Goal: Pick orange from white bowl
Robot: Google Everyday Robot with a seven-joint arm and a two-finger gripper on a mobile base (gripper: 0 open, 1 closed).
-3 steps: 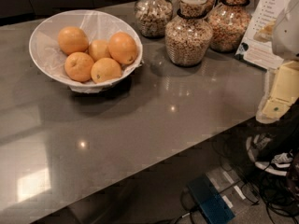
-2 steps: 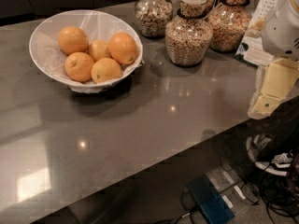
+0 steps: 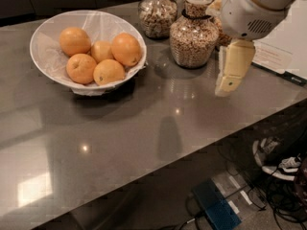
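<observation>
There, at the left, you had the wide, shallow white bowl (image 3: 37,49), lined with crinkled wrap and holding five oranges. The large, deep-orange, slightly oval orange (image 3: 125,49) sat at its right side by the rim, the one nearest the arm. Next stood three grain-filled glass jars (image 3: 194,32), the third half hidden. At the right the cream-coloured gripper (image 3: 229,80) hung over the grey countertop (image 3: 144,128), well apart from the bowl; whether it was spread or closed, you could not tell. Your reach, I judge, lay leftward and toward the far edge.
</observation>
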